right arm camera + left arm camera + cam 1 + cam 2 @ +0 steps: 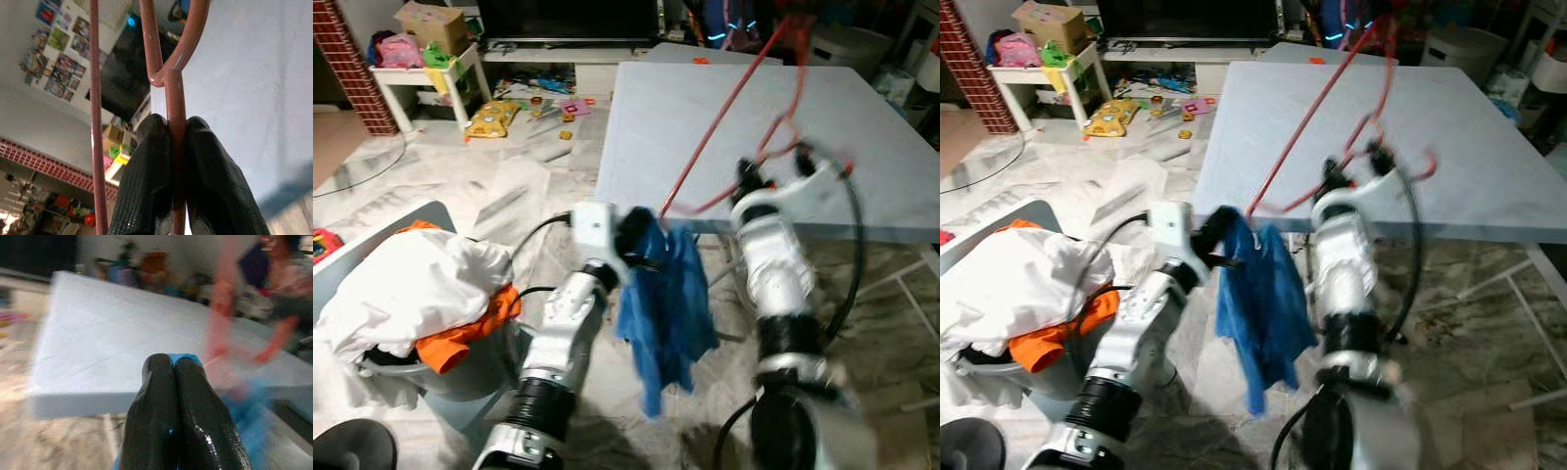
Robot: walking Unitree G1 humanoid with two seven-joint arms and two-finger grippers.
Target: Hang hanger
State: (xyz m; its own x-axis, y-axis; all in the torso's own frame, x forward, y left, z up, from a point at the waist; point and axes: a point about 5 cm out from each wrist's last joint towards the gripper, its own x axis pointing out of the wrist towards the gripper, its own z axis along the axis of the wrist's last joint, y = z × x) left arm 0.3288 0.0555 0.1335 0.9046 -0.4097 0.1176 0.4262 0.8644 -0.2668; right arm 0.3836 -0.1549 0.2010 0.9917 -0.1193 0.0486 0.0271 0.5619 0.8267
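A red wire hanger slants up over the near edge of the pale blue table. My right gripper is shut on the hanger's neck, the red wire pinched between its black fingers. A blue garment hangs from the hanger's low end, in front of the table edge. My left gripper is shut on the top of that blue cloth, a bit of it showing at the fingertips.
A grey basket with white and orange clothes stands at my left. Toys and papers litter the floor beyond, near a small white table. White table legs stand at the right.
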